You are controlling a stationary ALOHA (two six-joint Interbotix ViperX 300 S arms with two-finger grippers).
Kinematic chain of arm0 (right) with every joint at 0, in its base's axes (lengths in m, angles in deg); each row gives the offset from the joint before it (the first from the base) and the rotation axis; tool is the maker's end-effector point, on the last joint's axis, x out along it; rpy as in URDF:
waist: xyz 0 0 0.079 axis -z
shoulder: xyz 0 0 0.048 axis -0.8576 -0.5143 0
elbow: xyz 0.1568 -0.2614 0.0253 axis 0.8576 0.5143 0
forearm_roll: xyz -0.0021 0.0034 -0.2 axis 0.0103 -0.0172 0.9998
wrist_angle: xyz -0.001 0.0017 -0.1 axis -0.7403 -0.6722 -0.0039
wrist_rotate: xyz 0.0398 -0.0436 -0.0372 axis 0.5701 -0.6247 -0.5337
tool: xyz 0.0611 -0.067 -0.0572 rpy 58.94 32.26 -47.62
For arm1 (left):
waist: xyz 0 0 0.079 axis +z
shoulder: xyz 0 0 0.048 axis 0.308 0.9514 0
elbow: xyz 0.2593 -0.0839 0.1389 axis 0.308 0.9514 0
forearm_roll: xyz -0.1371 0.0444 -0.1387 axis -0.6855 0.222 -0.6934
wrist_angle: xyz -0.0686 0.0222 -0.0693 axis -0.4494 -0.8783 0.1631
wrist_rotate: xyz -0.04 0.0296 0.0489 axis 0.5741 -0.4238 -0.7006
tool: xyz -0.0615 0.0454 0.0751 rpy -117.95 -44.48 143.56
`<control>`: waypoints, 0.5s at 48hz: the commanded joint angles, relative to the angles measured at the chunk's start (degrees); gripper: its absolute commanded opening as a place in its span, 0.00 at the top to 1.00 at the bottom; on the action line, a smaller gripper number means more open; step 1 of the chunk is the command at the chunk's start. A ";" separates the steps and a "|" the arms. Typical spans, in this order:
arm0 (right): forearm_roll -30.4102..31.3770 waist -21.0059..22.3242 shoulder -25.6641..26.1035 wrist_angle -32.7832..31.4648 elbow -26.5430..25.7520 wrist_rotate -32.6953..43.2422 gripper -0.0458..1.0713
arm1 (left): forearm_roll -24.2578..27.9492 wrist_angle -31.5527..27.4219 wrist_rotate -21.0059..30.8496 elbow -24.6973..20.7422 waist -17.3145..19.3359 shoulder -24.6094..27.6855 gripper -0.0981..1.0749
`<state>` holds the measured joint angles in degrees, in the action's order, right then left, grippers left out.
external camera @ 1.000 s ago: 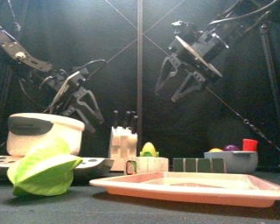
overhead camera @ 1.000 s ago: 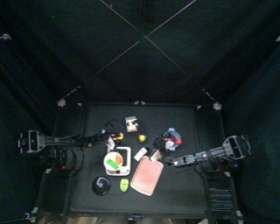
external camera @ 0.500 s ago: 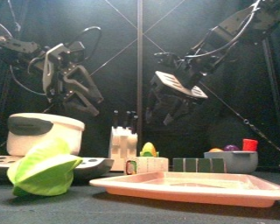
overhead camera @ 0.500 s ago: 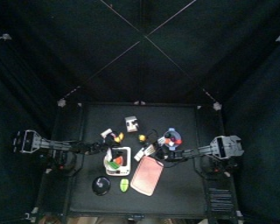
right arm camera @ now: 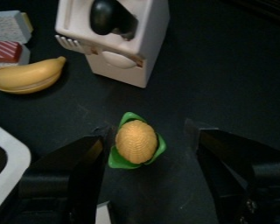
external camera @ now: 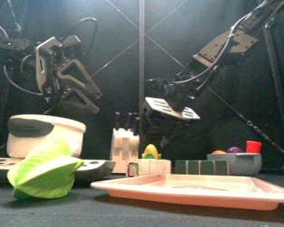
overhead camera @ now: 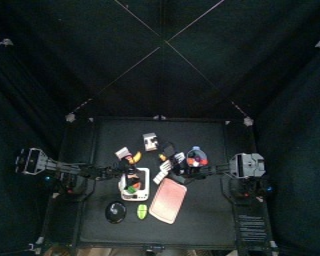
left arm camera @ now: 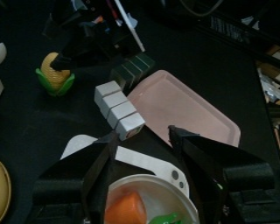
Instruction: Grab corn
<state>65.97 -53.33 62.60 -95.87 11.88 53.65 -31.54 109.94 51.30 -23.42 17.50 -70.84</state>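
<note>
The corn (right arm camera: 136,142) is a small yellow cob in a green husk, upright on the black table. My right gripper (right arm camera: 157,138) is open and hangs just above it, one jaw on each side, not touching. In the front view the corn (external camera: 151,152) stands at the middle, below the right gripper (external camera: 169,110). The left wrist view shows the corn (left arm camera: 55,73) under the right arm's black jaws. My left gripper (left arm camera: 150,140) is open and empty, raised at the left (external camera: 67,75) over a white bowl (left arm camera: 90,150) of toy food.
A pink tray (external camera: 198,186) lies at the front. A white knife block (right arm camera: 113,35) and a banana (right arm camera: 25,76) sit beside the corn. A white pot (external camera: 43,133) and a green leaf (external camera: 43,173) are at the left. A grey bowl (external camera: 241,161) is at the right.
My right arm has swung left and come down until its gripper hangs over the corn. My left gripper has risen and moved toward the front.
</note>
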 commanded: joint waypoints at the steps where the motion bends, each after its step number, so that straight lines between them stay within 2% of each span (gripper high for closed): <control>1: -0.44 1.05 0.62 0.09 -0.79 0.00 0.10 | -0.35 0.62 0.00 -0.62 -0.09 -0.35 0.18; 15: -1.05 2.20 -1.23 4.13 -1.49 0.00 0.10 | -0.44 0.62 0.00 -0.62 -0.09 -0.35 0.18; 24: -3.60 2.72 -1.23 5.71 -0.97 0.00 0.10 | -0.44 0.62 0.00 -0.53 0.00 -0.35 0.18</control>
<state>63.15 -51.14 60.05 -90.42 11.53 53.74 -31.89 110.02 51.30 -23.42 17.50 -70.84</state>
